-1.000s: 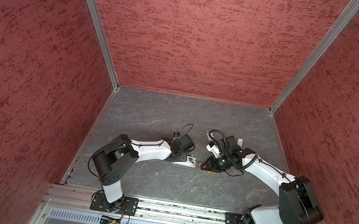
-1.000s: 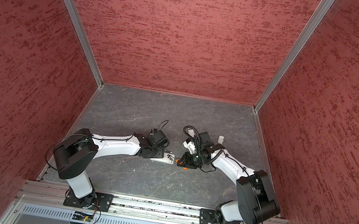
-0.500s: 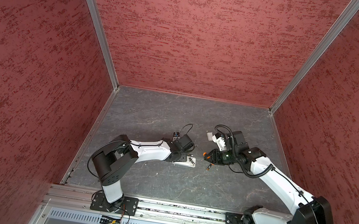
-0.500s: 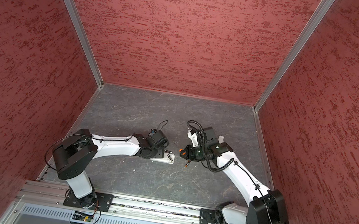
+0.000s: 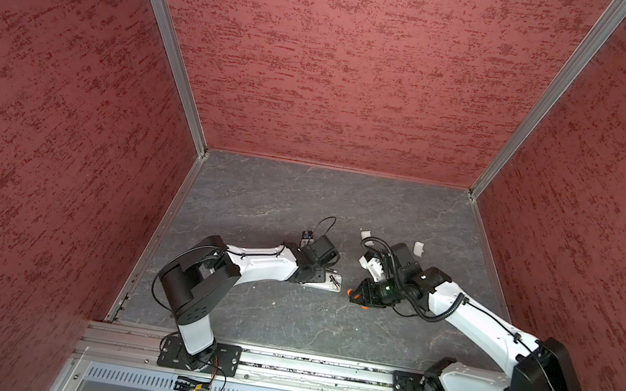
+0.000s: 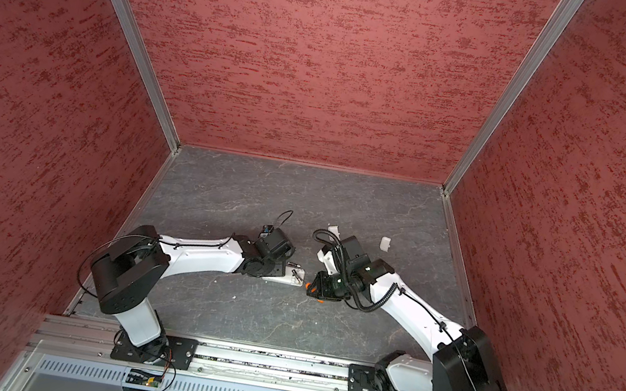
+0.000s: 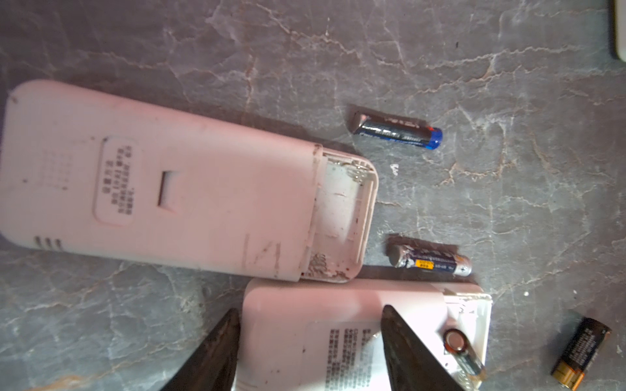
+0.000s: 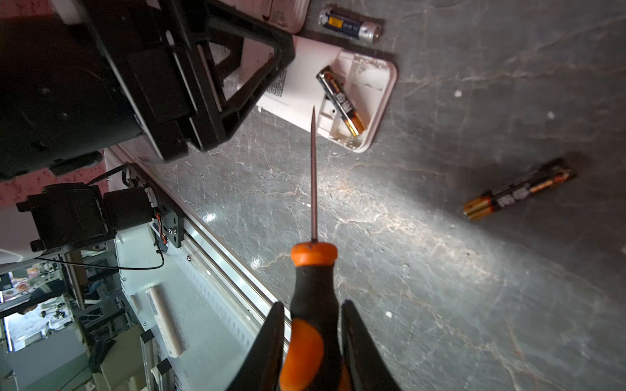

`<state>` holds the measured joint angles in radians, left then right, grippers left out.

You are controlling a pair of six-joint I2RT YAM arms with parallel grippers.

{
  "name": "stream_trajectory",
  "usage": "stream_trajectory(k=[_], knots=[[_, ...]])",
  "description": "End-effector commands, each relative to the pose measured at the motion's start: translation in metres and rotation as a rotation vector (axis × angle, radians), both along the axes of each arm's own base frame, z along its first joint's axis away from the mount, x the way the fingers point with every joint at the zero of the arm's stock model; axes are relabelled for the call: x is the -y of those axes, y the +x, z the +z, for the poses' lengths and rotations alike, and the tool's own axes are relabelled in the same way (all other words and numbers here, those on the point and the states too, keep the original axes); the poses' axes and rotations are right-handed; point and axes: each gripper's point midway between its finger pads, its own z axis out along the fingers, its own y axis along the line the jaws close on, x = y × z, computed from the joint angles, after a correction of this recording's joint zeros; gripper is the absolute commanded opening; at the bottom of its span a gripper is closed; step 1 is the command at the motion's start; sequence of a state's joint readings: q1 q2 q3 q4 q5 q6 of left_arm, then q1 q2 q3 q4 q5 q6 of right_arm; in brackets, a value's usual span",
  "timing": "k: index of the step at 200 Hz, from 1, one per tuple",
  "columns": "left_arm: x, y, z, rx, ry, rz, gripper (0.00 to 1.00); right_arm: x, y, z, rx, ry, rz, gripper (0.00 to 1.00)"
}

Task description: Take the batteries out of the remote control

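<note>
Clock directions are read on the top views, far wall = 12.

Left gripper [image 7: 310, 308]: jaws roughly half open, set astride the white remote control [image 5: 325, 283] near the middle of the grey floor [image 5: 280, 208]. One finger [image 7: 216, 348] sits at the remote's edge and the other over its back. Clamped or only resting: cannot tell.

Right gripper [image 8: 312, 304]: at 3 o'clock of the remote, closed firmly on the orange-and-black handle of a screwdriver [image 8: 313, 257]. The shaft points toward 9 o'clock, tip close to the open battery compartment. Contact cannot be made out.

Batteries:
- black-and-gold battery [image 8: 340, 101] in the compartment, lying askew.
- yellow-label battery [image 7: 428, 262] on the floor, just at 12 o'clock of the open end.
- blue-tipped battery [image 7: 396, 131] farther toward 12, beside the open, empty compartment of a second remote [image 7: 162, 182] lying face down.
- loose black-and-gold battery [image 7: 581, 352] on the floor at about 3 o'clock, apart from the remote. It is blurred in the right wrist view.

White cover A [image 5: 365, 234] at 1 o'clock and white cover B [image 5: 418, 247] at 2 o'clock, both well apart from the remote.
</note>
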<state>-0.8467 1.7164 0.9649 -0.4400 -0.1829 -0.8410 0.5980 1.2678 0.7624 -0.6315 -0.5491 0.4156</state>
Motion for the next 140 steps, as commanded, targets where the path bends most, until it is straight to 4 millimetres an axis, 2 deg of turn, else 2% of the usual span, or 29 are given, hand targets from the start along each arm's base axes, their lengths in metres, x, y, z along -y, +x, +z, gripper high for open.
stream_trajectory(k=[1, 77, 140], knots=[[-0.006, -0.034, -0.040, -0.146, 0.061, -0.049, 0.64, -0.002, -0.005, -0.004, -0.015, 0.009, 0.002, 0.00], [-0.008, -0.037, -0.041, -0.148, 0.065, -0.049, 0.64, -0.001, -0.005, -0.025, -0.038, -0.012, -0.012, 0.00], [-0.009, -0.040, -0.044, -0.158, 0.066, -0.050, 0.64, -0.006, 0.005, -0.028, -0.026, -0.005, -0.028, 0.00]])
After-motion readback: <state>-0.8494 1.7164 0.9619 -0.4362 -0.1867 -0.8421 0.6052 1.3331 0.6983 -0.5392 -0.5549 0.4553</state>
